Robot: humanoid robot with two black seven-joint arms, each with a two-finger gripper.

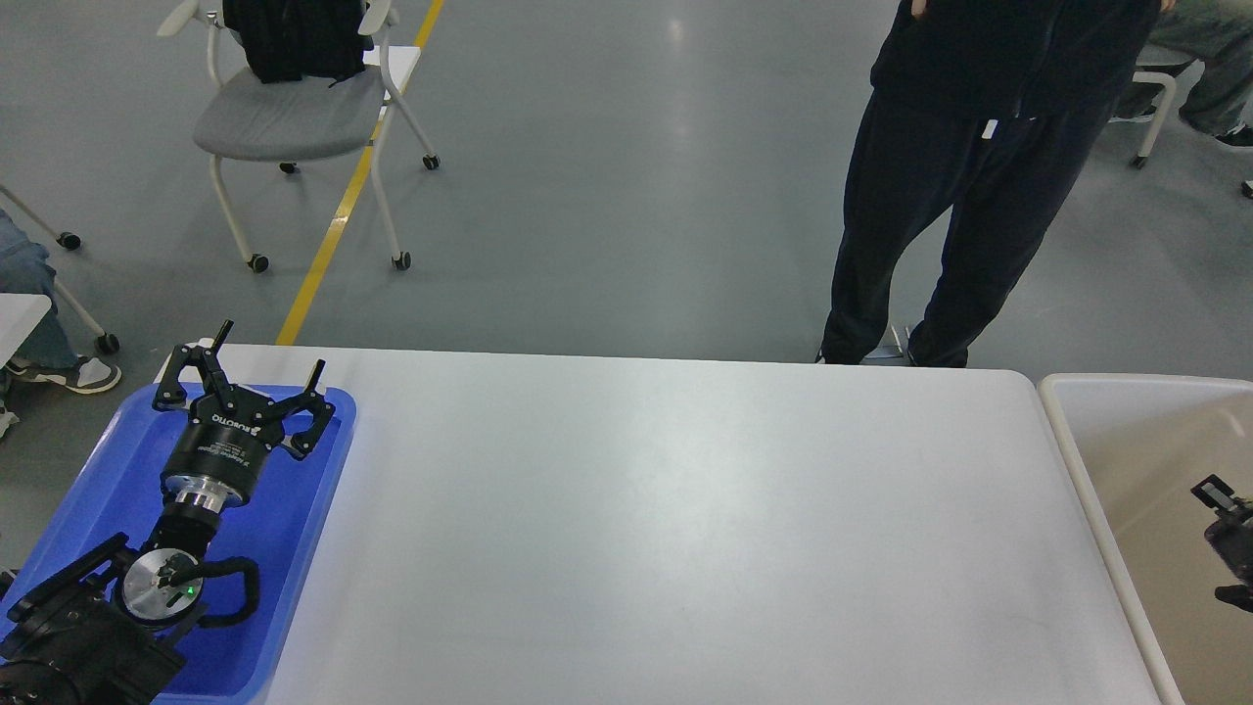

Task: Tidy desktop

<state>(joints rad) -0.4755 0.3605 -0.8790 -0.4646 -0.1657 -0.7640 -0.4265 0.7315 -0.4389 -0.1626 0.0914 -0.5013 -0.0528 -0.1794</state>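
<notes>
The desktop (666,509) is a large white-grey tabletop with nothing lying on its bare surface. My left gripper (270,351) is open and empty, held over the far end of the blue tray (289,519) at the table's left end. My right gripper (1224,540) shows only partly at the right edge of the view, over the inside of the beige bin (1075,460). Its fingers stand apart with nothing between them.
A person in black (940,196) stands just behind the table's far right edge. A grey wheeled chair (294,117) with a black bag stands far left on the floor. Another seated person's shoe shows at the left edge.
</notes>
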